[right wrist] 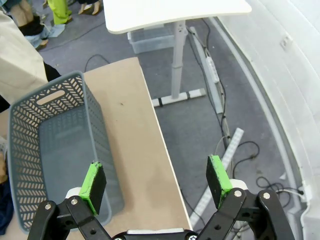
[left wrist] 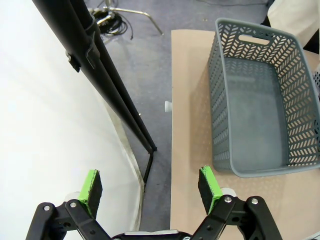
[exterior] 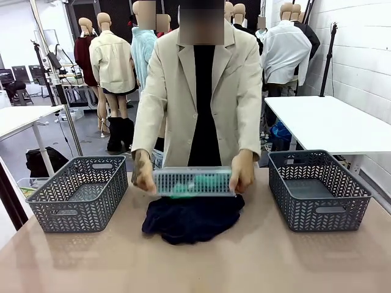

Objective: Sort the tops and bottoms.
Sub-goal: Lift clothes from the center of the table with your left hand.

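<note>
A dark navy garment (exterior: 192,220) lies in a heap at the middle of the table, on the person's side. Just above it the person's hands (exterior: 143,173) hold a pale mesh basket (exterior: 193,181) tipped on its side, and a bright green garment (exterior: 201,182) shows through its wall. My left gripper (left wrist: 150,186) is open and hangs over the table's left edge and the floor, with nothing between its fingers. At the table's right edge my right gripper (right wrist: 156,179) is open too, also with nothing in it.
A grey basket (exterior: 67,213) stands at the table's left end, its bare inside (left wrist: 250,115) showing in the left wrist view. A second grey basket (exterior: 324,213) stands at the right end, its rim (right wrist: 97,120) near my right gripper. A black stand (left wrist: 115,90) rises beside the left edge.
</note>
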Motion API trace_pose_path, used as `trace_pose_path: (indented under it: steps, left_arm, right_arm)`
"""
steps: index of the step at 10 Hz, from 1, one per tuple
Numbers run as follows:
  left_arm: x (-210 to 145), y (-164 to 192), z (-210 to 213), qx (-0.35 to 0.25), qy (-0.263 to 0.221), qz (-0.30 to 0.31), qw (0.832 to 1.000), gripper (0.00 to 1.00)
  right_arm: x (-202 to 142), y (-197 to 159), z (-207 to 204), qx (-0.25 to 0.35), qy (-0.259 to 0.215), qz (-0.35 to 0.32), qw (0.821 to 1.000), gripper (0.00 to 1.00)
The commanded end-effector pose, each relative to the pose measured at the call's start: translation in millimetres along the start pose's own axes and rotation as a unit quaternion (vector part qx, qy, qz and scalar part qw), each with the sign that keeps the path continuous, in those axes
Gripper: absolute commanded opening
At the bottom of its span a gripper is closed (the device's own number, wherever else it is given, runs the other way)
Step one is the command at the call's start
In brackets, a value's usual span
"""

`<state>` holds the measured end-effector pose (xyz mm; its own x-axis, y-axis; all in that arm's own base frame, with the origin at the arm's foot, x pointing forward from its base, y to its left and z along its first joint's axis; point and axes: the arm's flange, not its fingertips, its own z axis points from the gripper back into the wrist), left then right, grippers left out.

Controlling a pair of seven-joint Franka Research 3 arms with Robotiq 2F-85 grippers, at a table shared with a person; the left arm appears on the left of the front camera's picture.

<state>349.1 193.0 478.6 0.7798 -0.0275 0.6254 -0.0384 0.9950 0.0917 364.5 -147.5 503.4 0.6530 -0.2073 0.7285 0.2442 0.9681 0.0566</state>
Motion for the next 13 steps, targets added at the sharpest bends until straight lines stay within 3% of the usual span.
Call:
trace_pose_path:
  steps: [1, 13]
  left_arm:
    - [-1.2, 1.3, 1.2, 0.003, 0.002, 0.001, 1.0, 1.0]
    - [-1.2, 1.3, 1.2, 0.003, 0.002, 0.001, 1.0, 1.0]
  right_arm:
    - [-1.2, 0.5, -0.3, -0.002, 0.005, -0.001, 1.0, 1.0]
    - [-1.2, 0.5, -0.3, -0.002, 0.005, -0.001, 1.0, 1.0]
